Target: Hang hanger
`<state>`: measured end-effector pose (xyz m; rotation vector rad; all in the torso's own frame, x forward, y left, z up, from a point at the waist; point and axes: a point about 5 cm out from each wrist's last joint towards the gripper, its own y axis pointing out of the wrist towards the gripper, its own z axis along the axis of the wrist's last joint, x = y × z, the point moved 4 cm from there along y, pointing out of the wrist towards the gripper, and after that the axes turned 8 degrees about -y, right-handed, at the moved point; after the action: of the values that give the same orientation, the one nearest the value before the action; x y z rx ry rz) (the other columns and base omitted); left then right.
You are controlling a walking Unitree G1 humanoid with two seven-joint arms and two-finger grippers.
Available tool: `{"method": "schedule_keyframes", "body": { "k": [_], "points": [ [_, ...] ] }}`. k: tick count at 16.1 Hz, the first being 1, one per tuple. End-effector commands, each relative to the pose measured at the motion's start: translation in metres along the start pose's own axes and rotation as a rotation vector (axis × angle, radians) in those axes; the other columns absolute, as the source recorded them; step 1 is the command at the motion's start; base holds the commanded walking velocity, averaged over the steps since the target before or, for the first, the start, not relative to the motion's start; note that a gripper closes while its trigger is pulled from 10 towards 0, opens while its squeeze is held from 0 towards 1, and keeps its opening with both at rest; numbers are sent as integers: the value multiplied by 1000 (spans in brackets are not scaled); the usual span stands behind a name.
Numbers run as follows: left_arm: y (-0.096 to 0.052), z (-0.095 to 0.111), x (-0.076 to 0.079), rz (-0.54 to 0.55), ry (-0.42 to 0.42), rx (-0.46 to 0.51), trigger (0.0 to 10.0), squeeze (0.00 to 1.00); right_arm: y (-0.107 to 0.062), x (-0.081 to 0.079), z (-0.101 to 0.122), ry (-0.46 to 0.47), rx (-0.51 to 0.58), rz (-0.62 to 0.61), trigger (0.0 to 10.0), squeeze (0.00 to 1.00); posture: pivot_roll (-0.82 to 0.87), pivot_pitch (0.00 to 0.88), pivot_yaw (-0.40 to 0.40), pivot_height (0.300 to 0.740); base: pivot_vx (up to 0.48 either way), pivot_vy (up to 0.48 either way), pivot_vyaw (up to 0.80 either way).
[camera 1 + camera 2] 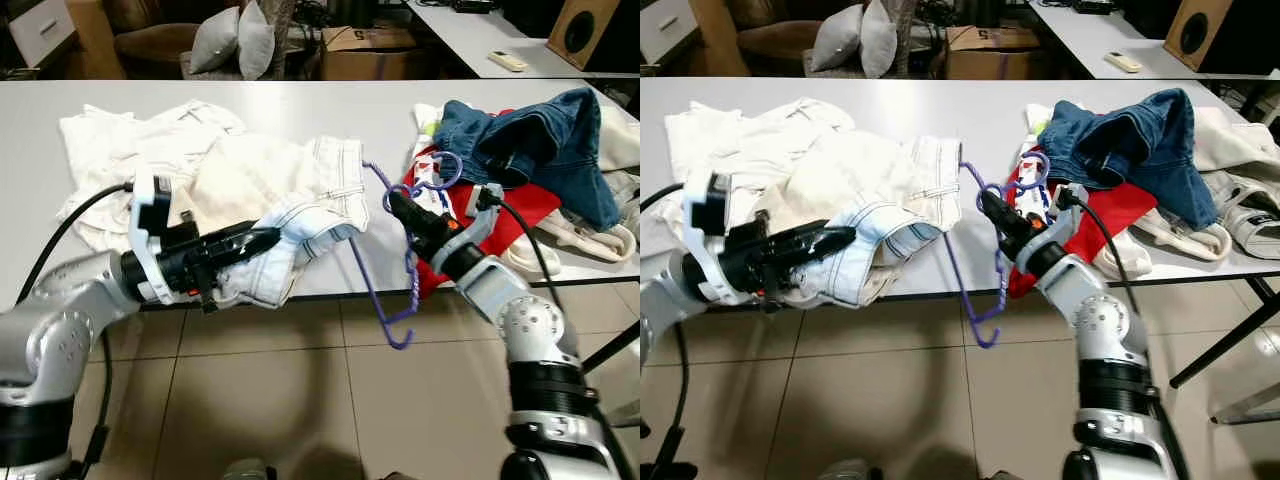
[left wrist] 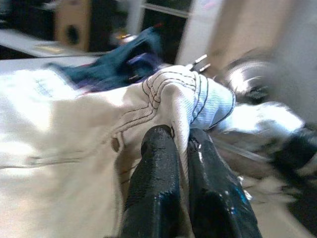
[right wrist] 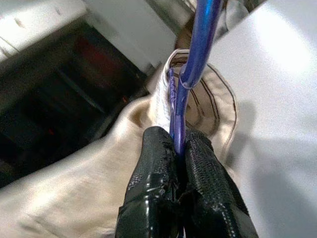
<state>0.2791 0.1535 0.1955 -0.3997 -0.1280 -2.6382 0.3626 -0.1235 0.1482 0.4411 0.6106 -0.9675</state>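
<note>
Threading step judged in hand: purple hanger point(image 1: 385, 270) is pinched by right gripper point(image 1: 398, 205), pale shorts point(image 1: 300, 215) by left gripper point(image 1: 268, 238) (waistband already around hanger's tip), so insertion is under way.

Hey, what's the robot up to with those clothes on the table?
It is working a purple hanger into a pair of pale jeans at the front edge of the white table. The left hand is shut on the jeans' waistband, holding it up off the edge. The right hand is shut on the hanger wire, one end of which reaches into the waistband while the rest hangs below the table.
</note>
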Motion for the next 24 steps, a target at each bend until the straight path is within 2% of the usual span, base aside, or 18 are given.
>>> {"method": "schedule_keyframes", "body": {
  "k": [1,2,3,5,6,8,9,10,11,12,13,14,15,16,17,19,21,24],
  "points": [
    [-3,-6,-6,70,39,-24,0,0,3,-4,20,13,90,13,10000,0,67,0,-28,723,0,0,0],
    [-6,-15,-18,160,70,-43,10000,110,6,-8,21,33,115,25,10000,0,67,0,-23,723,0,0,0],
    [-16,-18,-30,261,104,-63,10000,1000,9,-14,21,54,140,41,10000,0,60,0,-15,723,0,0,0],
    [-27,-12,-30,270,118,-80,10000,1000,12,-17,20,63,149,48,10000,0,63,0,-11,723,0,0,0],
    [-45,11,-21,214,81,-77,10000,1000,16,-23,18,74,157,65,10000,0,71,0,-12,723,0,0,0],
    [-47,25,-12,151,54,-62,10000,1000,18,-25,17,79,156,74,10000,0,73,0,-12,723,0,0,0],
    [-38,46,-5,85,35,25,10000,1000,20,-29,16,88,156,87,10000,0,73,0,-8,723,0,0,0],
    [-33,58,-8,85,37,92,10000,1000,21,-30,16,92,156,93,10000,0,72,0,-7,723,0,0,0],
    [-21,83,-22,155,50,221,10000,1000,22,-32,15,94,157,99,10000,0,70,0,-5,723,0,0,0],
    [-14,93,-26,174,46,258,10000,1000,22,-33,15,95,158,101,10000,0,70,0,-5,723,0,0,0],
    [0,97,-27,177,49,242,10000,1000,22,-34,15,99,162,103,10000,0,68,0,-3,723,0,0,0],
    [12,95,-28,173,43,202,10000,875,22,-35,15,102,164,105,10000,0,68,0,-1,723,0,0,0],
    [23,91,-26,159,28,160,10000,875,22,-35,15,105,166,108,10000,0,68,0,-1,723,0,0,0],
    [53,79,-25,144,-58,121,10000,694,22,-36,14,104,164,111,10000,0,59,0,9,723,0,0,0],
    [81,65,-16,105,-149,86,10000,0,22,-37,13,102,162,113,10000,0,59,0,9,723,0,0,0],
    [99,46,-3,50,-181,12,10000,0,21,-39,12,98,162,115,10000,0,49,0,18,723,0,0,0],
    [105,28,-4,73,-162,-56,10000,0,21,-39,12,87,158,118,10000,0,47,0,18,723,0,0,0],
    [105,-2,-28,251,6,-215,10000,0,22,-42,10,75,147,127,10000,0,48,0,13,723,0,0,0]
  ]
}}
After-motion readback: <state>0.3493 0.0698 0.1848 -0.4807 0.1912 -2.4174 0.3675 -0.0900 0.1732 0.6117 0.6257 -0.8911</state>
